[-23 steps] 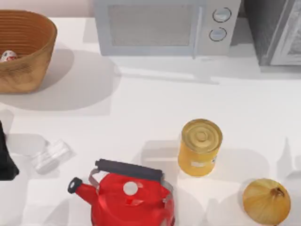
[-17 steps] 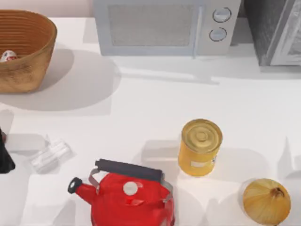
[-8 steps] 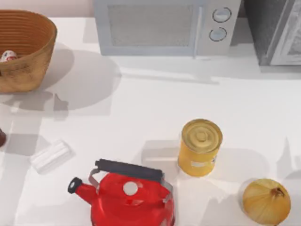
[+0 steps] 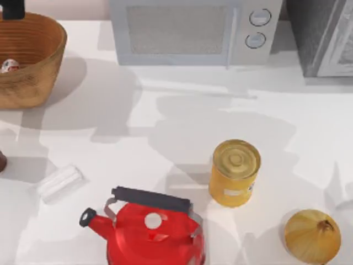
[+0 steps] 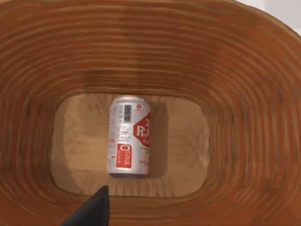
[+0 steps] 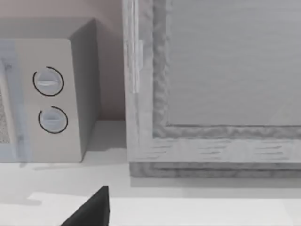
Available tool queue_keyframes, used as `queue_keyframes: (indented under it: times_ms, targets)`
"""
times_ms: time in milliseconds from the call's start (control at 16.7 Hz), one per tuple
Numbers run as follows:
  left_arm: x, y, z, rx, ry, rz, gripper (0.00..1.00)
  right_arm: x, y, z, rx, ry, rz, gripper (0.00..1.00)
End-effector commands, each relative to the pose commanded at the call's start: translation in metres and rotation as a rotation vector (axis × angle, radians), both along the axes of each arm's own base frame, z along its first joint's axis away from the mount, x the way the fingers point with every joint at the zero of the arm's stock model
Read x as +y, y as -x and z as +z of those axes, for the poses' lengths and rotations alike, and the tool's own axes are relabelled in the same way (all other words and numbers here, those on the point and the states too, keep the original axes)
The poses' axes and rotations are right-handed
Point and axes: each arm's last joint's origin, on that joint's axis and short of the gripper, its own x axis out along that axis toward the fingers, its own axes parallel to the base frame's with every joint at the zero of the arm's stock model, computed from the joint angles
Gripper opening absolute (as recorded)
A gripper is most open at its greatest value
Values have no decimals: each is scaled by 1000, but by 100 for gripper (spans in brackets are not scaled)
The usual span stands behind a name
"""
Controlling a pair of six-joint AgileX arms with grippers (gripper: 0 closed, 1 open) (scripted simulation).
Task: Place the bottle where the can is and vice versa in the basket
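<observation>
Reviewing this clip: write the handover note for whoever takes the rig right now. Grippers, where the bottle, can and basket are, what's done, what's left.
Left gripper: above the far rim of the basket, at the top view's far left; its wrist camera looks straight down into the basket. I cannot tell whether it is open or shut.
Right arm: parked, its wrist camera facing the microwave.
Can: lying on its side on the basket floor, not gripped.
Bottle: standing on the table at the left edge, in front of the basket.
Done: bottle taken out of the basket and set on the table.
Left: move the can to the bottle's old spot in the basket, then put the bottle where the can was.
</observation>
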Motion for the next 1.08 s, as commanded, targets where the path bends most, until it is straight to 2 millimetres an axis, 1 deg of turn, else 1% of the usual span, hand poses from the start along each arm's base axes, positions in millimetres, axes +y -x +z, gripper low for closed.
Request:
queue_keyframes:
  times_ms: [120, 240, 360, 480, 600, 720, 900, 1080]
  targets:
    - [6, -35, -18, 105, 1, -4, 100, 0, 0, 0, 0, 0, 0, 100]
    - [13, -62, -38, 199, 0, -10, 100, 0, 0, 0, 0, 0, 0, 100]
    - [19, -83, -59, 284, -1, -17, 100, 0, 0, 0, 0, 0, 0, 100]
    - [25, -98, -78, 358, -2, -26, 100, 0, 0, 0, 0, 0, 0, 100]
    - [31, -107, -95, 420, -3, -36, 100, 0, 0, 0, 0, 0, 0, 100]
    - [36, -113, -106, 466, -4, -45, 100, 0, 0, 0, 0, 0, 0, 100]
    - [41, -116, -116, 506, -5, -54, 100, 0, 0, 0, 0, 0, 0, 100]
    - [43, -117, -119, 518, -5, -57, 100, 0, 0, 0, 0, 0, 0, 100]
